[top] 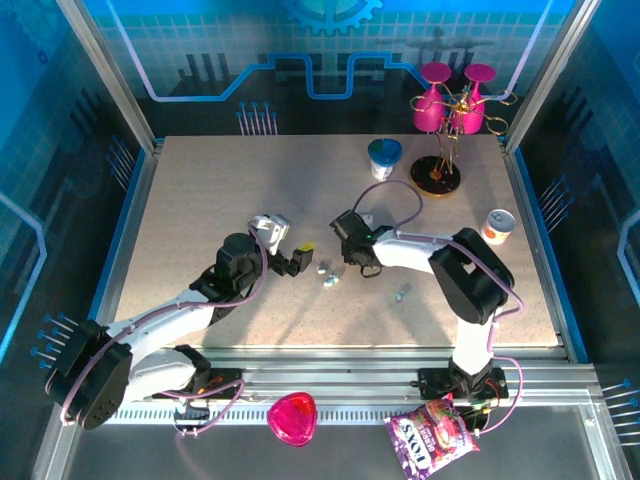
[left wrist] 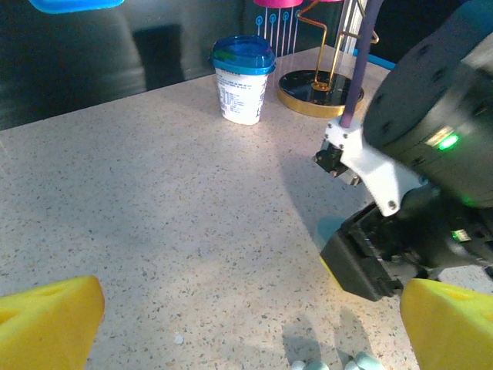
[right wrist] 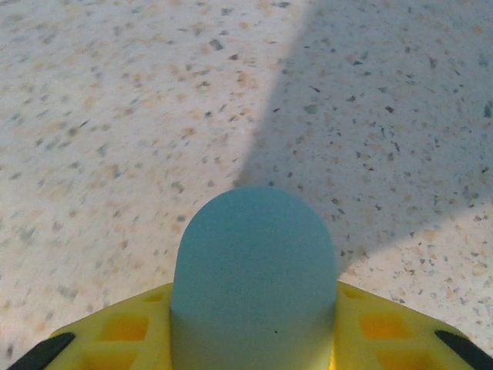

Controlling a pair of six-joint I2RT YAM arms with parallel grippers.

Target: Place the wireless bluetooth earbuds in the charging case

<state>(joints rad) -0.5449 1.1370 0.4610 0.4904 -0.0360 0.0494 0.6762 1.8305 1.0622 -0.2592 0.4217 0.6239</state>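
Tightly framed by the right wrist camera, a pale blue charging case (right wrist: 254, 262) is seen clasped between the yellow fingers (right wrist: 123, 327) of the right gripper (right wrist: 254, 335), its rounded end pointed out over the speckled table (right wrist: 115, 116). Two wireless bluetooth earbuds (top: 322, 268) are left lying side by side on the tabletop, well nearer the arms' bases than the blue-lidded cup (top: 385, 158) and a little to its left. A third small pale piece (top: 400, 293) is seen lying apart from them, nearer than the cup and just to its right; what it is cannot be told. The left gripper (left wrist: 246, 339) is held with its jaws spread wide, further to the left of the cup than the earbuds, whose tops are caught at the bottom edge of the left wrist view. A gold-based stand (top: 438, 178) hung with pink glasses is set just to the right of the cup.
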